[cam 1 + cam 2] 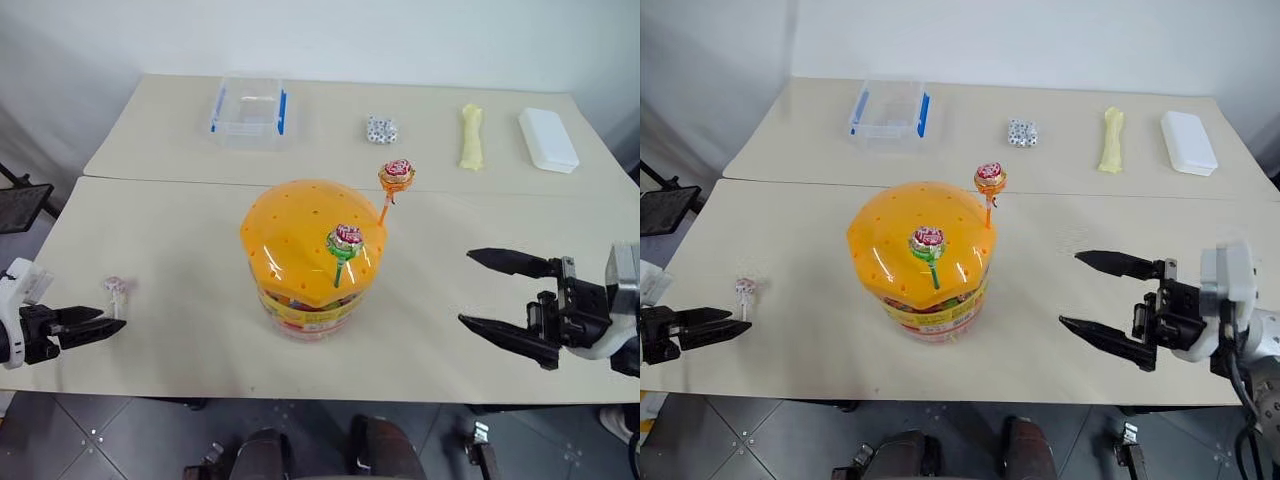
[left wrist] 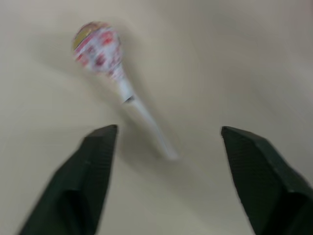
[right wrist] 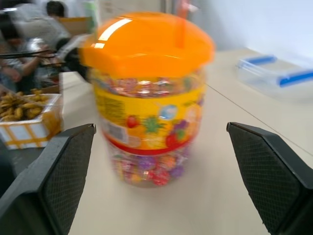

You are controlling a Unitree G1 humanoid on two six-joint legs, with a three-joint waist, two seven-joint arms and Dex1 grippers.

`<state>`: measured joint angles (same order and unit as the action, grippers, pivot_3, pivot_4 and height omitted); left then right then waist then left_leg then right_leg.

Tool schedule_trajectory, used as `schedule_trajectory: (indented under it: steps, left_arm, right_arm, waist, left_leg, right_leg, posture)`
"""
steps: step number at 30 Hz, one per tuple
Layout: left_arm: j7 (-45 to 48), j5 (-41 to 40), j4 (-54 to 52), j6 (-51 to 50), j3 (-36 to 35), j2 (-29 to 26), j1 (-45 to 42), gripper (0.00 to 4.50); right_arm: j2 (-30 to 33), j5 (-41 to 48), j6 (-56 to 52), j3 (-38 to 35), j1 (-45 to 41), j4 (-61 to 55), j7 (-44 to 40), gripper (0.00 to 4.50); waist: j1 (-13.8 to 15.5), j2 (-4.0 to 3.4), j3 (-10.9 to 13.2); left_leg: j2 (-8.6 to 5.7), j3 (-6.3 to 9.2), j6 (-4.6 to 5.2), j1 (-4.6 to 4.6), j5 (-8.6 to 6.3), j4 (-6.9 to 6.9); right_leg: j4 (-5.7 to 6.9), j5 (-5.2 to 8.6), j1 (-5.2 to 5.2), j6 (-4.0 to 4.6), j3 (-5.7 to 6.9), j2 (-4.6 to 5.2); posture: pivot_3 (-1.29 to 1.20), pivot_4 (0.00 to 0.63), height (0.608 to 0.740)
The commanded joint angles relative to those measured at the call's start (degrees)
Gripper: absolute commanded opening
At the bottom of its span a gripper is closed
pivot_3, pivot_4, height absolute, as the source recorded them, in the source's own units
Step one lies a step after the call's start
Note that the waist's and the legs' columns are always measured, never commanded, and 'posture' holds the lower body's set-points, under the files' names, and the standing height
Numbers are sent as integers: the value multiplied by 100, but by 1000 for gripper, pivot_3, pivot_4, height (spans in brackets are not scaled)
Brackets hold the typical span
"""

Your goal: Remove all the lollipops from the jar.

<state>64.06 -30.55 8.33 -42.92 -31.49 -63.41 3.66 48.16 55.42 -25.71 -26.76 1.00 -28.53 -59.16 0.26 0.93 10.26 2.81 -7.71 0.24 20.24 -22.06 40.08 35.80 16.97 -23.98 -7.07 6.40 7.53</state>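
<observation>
**One lollipop down, two in the lid — the jar could tip**

Nearest, the left gripper (image 2: 164, 142) hangs low at the counter (image 1: 180, 330) edge, jaws apart and empty; the white-stick lollipop (image 2: 100, 46) lies loose on the counter just ahead of them. A careless sweep here could flick it off the near edge.

The right gripper (image 1: 1105, 295) points level at the jar (image 1: 312, 260), jaws spread wide, holding nothing. Coming in at this height, they may shove the jar's wall and topple it.

Further in, the green-stick lollipop (image 1: 347, 240) and the orange-stick lollipop (image 1: 396, 175) stand in the lid holes — thin sticks may bend or slip if pinched off-centre.
</observation>
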Motion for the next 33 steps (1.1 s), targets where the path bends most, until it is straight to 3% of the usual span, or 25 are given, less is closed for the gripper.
schedule_trajectory:
  steps: [1,5,8,10,11,15,25,28,33]
  left_arm:
    - [543,-178,10,825,-654,120,84,3847]
    - [860,-539,-399,1177,-843,429,-32,3847]
    - [534,-1214,-1064,1105,-995,885,-531,3847]
    - [132,-1790,-1721,1001,-988,1356,-883,4450]
    - [-11,-1943,-1955,979,-970,1517,-963,4481]
    - [-496,-2427,-2839,1164,-238,2483,-1402,4481]
    - [-417,-2911,-3079,934,511,2525,-1896,4481]
    - [-329,-2969,-2996,889,521,2417,-1931,4500]
    - [-249,-2989,-2948,908,461,2276,-1832,4500]
  right_arm:
    - [-49,440,-375,79,-483,-53,644,4500]
    - [-215,761,-774,425,-1281,242,1025,4500]
    - [-255,889,-1066,730,-1765,482,1028,4500]
    - [-357,871,-1170,904,-2072,631,1125,4500]
    - [-390,868,-1200,934,-2155,670,1126,4500]
    - [-636,881,-1357,1296,-2558,702,1080,4500]
    - [-808,562,-1426,1770,-3131,821,738,4500]
    - [-916,629,-1465,1781,-3228,845,687,3901]
    - [-997,574,-1444,1795,-3298,875,589,2244]
  waist:
    - [-23,1,0]
    - [-40,-1,0]
    - [-11,1,0]
    - [-3,5,-3]
    - [-8,6,-4]
    - [-29,-10,-13]
    - [-41,-9,-13]
    - [-41,-9,-13]
    - [-35,-9,-13]
  left_leg:
    - [1,-2,0,0,0,0]
    - [1,-9,0,0,0,-1]
    - [1,-9,0,4,0,2]
    - [-1,-5,1,7,0,6]
    - [-1,-2,1,8,0,10]
    - [-8,-2,2,4,0,6]
    - [-6,-5,2,5,0,13]
    - [-6,-4,3,7,0,12]
    - [-6,-4,3,7,0,12]
  right_leg:
    - [0,0,-1,0,0,1]
    - [4,0,-8,1,-3,2]
    - [7,0,-9,1,-5,3]
    - [9,-1,-9,-1,-6,6]
    - [12,-3,-8,-4,-8,9]
    - [16,-7,-8,-10,-8,13]
    - [14,-7,-9,-11,-10,2]
    - [13,-7,-9,-10,-8,1]
    - [11,-7,-9,-11,-8,1]
  posture:
    - [0,150,740]
    - [0,150,740]
    - [0,150,740]
    - [0,150,740]
    - [0,150,740]
    - [0,150,740]
    - [0,150,740]
    - [0,150,740]
    - [0,150,740]
